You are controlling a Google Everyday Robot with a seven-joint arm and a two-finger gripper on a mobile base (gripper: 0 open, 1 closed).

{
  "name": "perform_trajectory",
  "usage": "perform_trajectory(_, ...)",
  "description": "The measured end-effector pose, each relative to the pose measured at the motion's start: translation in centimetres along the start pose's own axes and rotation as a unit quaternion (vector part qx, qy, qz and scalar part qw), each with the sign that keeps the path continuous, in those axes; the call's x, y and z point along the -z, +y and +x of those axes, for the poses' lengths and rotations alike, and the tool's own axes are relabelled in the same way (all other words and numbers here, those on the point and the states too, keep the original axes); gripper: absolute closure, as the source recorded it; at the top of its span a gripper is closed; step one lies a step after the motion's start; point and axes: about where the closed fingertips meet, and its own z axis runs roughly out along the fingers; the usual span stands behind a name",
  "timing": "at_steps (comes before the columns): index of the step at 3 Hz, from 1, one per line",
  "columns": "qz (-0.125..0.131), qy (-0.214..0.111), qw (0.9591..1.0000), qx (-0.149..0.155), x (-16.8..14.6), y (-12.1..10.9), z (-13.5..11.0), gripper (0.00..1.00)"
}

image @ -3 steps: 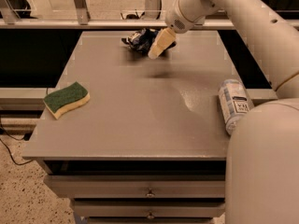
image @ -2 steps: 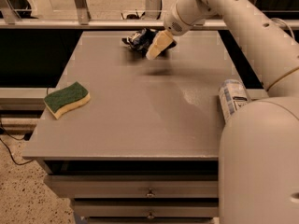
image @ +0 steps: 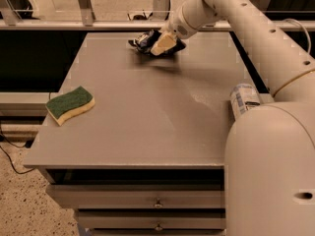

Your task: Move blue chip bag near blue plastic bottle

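The blue chip bag [image: 141, 40], dark and crumpled with white print, lies at the far edge of the grey table [image: 147, 122], near the middle. My gripper [image: 163, 44] is right at the bag's right side, touching or overlapping it, with dark foil showing on both sides of it. The blue plastic bottle [image: 243, 99] lies on its side at the table's right edge, white label up. Its near end is hidden behind my arm's large white link. Bag and bottle are far apart.
A green-and-yellow sponge [image: 70, 104] lies near the table's left edge. A metal rail [image: 74, 24] runs behind the table. My arm's bulky white body [image: 270, 171] fills the lower right. Drawers [image: 157, 203] sit under the tabletop.
The gripper has shifted slightly left onto the chip bag. The arm's near link has swung further into view at lower right, covering more of the bottle. The bag has not visibly moved.
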Motion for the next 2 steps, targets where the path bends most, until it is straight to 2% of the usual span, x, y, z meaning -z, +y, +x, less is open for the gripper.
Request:
perform_trajectory(1,0.007,-0.012,0.9999,0.008,0.4,-0.4,-0.7,0.62)
perform_trajectory(2,0.012,-0.014,0.9988,0.044,2.2,-0.1,-2.1,0.86)
